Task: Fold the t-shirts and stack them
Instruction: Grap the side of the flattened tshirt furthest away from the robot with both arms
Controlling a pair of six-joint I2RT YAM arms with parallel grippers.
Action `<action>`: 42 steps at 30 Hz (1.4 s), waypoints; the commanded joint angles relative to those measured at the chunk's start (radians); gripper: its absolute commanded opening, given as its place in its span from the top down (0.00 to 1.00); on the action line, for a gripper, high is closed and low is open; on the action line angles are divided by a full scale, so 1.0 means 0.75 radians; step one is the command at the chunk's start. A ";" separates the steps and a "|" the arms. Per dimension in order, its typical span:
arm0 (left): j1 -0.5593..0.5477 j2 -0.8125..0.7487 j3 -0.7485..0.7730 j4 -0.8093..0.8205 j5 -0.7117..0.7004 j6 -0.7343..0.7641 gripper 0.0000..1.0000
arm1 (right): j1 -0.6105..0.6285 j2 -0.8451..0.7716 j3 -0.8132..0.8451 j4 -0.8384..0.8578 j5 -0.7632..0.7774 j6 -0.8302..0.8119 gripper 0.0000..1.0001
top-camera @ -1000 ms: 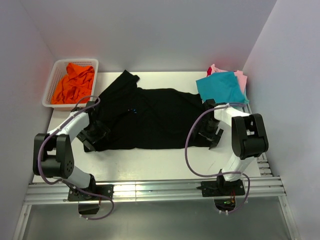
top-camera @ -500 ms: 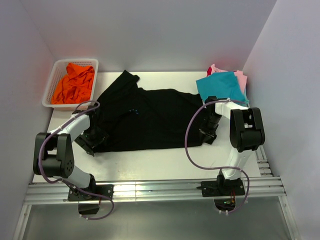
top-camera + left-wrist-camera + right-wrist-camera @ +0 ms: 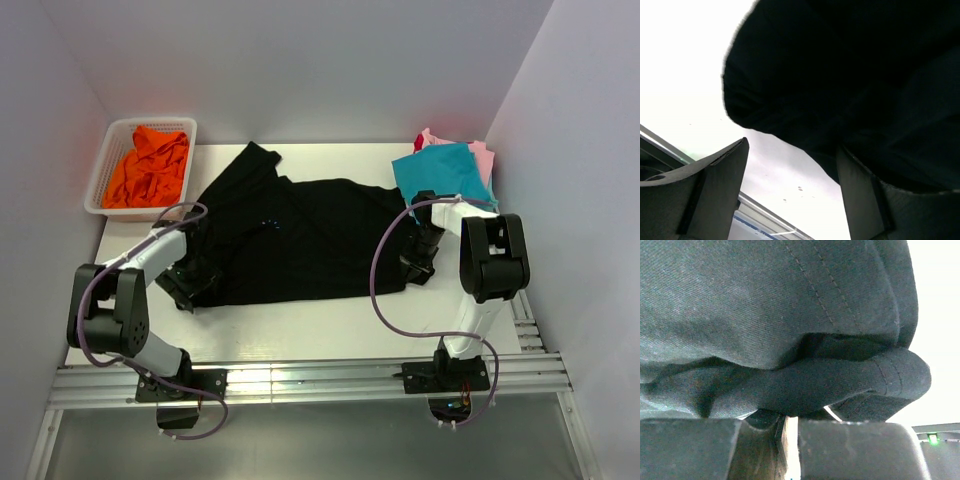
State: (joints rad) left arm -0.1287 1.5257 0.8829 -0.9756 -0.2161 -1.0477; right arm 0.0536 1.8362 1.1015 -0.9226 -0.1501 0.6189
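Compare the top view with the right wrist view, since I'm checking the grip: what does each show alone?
Only top: the basket holding an orange tee, the teal tee, the left gripper at the black tee's left end. Only right wrist: the right gripper shut on a bunched fold of hem. Both: the black tee on the table.

L claw (image 3: 791, 152) jaws apart, R claw (image 3: 790, 426) pinched shut, both arms low.

Bare table (image 3: 300, 325) runs between black t-shirt (image 3: 310, 240) and near edge; basket (image 3: 103, 175) blocks far-left corner.
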 commanded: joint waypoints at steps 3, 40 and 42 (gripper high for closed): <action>-0.074 0.076 -0.030 0.043 -0.017 -0.037 0.34 | -0.031 -0.033 -0.004 0.099 0.233 -0.017 1.00; -0.307 -0.654 0.158 -0.530 0.221 -0.178 0.01 | -0.182 -0.837 -0.180 -0.439 0.137 0.091 0.43; -0.307 -0.609 0.307 -0.528 0.176 -0.166 0.00 | -0.182 -0.810 -0.070 -0.437 0.131 0.103 0.43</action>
State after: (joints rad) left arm -0.3550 1.0428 0.9562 -1.3296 -0.0479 -1.1748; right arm -0.0887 1.2232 0.9363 -1.2224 -0.0830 0.6689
